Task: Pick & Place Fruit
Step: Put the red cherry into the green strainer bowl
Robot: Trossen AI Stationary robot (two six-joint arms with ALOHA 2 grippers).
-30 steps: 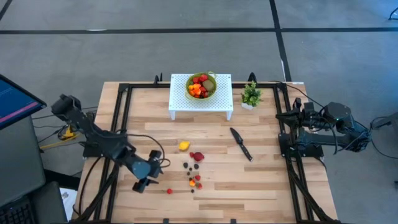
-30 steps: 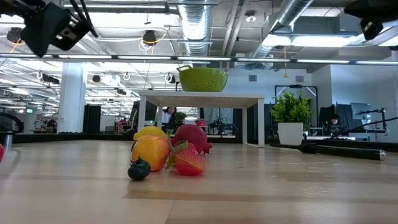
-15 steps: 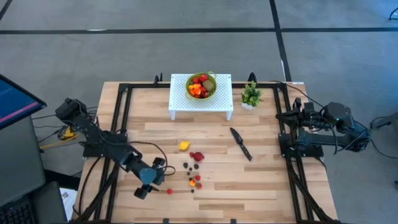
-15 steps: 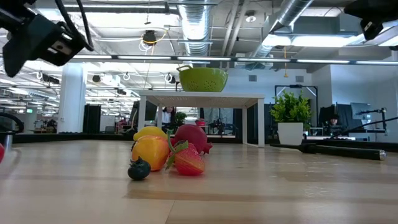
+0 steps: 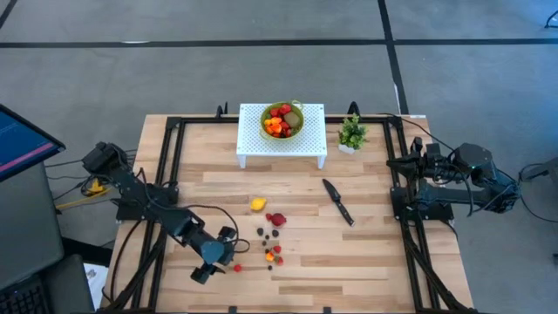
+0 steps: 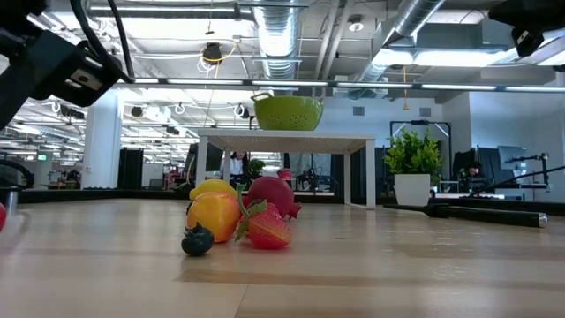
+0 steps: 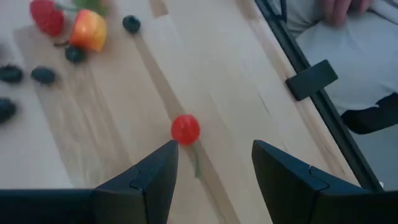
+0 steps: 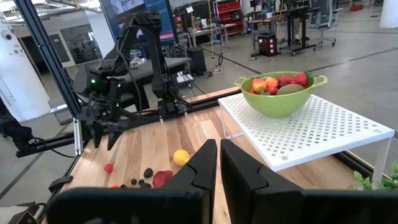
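Small toy fruits lie loose on the table's near middle: a yellow one (image 5: pixel 257 204), a red one (image 5: pixel 277 219), dark berries (image 5: pixel 261 233) and an orange-red pair (image 5: pixel 276 253). A single red cherry (image 5: pixel 236 268) (image 7: pixel 185 129) lies apart on the wood, toward the near edge. My left gripper (image 5: pixel 202 274) (image 7: pixel 214 149) hangs open above the table beside this cherry, which shows just ahead of the gap between its fingers, untouched. More fruit fills a green bowl (image 5: pixel 282 119) (image 8: pixel 283 93) on a white perforated stand (image 5: pixel 282 148). My right gripper (image 8: pixel 219 155) waits shut at the table's right edge.
A black knife (image 5: pixel 338 201) lies right of the loose fruit, and a small potted plant (image 5: pixel 351 133) stands by the stand's right end. Black frame rails (image 5: pixel 170 166) run along the table's sides. A person's hand (image 7: pixel 348 9) shows beyond the near edge.
My left gripper has moved toward the table's near edge and a little to the right, closing on the lone red cherry, and it has come lower. The fruits and the right arm have stayed where they were.
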